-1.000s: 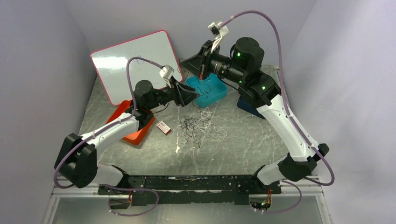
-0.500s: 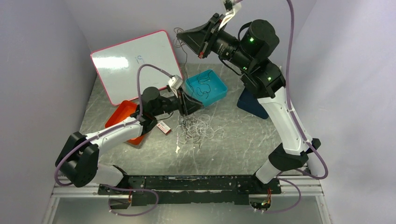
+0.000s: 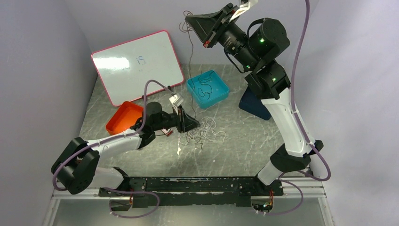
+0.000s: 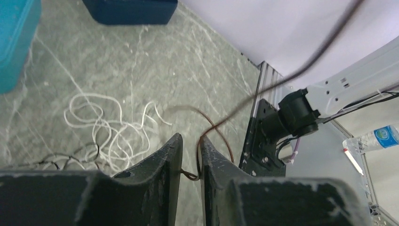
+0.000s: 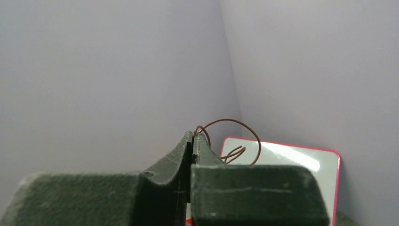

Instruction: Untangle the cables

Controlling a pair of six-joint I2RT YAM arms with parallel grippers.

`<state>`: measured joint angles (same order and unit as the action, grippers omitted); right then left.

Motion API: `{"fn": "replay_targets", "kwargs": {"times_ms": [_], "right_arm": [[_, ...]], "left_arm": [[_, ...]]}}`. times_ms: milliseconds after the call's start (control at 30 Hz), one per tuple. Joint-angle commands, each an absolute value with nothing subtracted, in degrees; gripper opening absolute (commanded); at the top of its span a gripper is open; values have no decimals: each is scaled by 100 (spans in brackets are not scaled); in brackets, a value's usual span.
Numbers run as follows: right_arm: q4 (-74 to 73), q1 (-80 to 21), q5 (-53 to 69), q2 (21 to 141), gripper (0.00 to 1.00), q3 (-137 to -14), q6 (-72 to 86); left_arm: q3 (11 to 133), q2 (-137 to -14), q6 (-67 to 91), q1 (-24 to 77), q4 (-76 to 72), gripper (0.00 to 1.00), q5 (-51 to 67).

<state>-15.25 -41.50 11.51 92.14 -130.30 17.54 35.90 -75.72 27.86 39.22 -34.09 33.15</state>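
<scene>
A tangle of white and dark cables lies on the table mid-way. My right gripper is raised high at the back, shut on a reddish-brown cable that hangs down toward the tangle. In the right wrist view the cable loops out of the closed gripper. My left gripper is low at the tangle's left edge. In the left wrist view its jaws stand narrowly apart with the reddish cable threaded between them; white cables lie beyond.
A teal tray with a dark cable in it stands behind the tangle. An orange tray is at the left, a whiteboard leans at the back left, and a dark blue object is at the right.
My right gripper has risen from beside the teal tray to high up, drawing the reddish cable up. My left gripper has moved nearer and down to the tangle.
</scene>
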Motion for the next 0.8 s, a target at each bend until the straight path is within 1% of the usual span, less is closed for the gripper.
{"fn": "replay_targets", "kwargs": {"times_ms": [0, 300, 500, 700, 767], "right_arm": [[-1068, -4171, 737, 9148, 0, -13128, 1650], [-945, -4168, 492, 9097, 0, -13078, 1545], [-968, -4166, 293, 9123, 0, -13224, 1347], [-1127, -4168, -141, 9030, 0, -13053, 975], [-1165, -4167, -420, 8955, 0, -12954, 813]], "left_arm": [[3238, -7506, 2646, 4043, -3349, 26, 3178], [2843, -7827, 2641, 4192, -3488, 29, 3027], [2693, -7941, 2654, 4232, -3509, 29, 2905], [2511, -7570, 2717, 4236, -3286, 29, 2453], [2422, -7385, 2776, 4234, -3139, 34, 2138]]}}
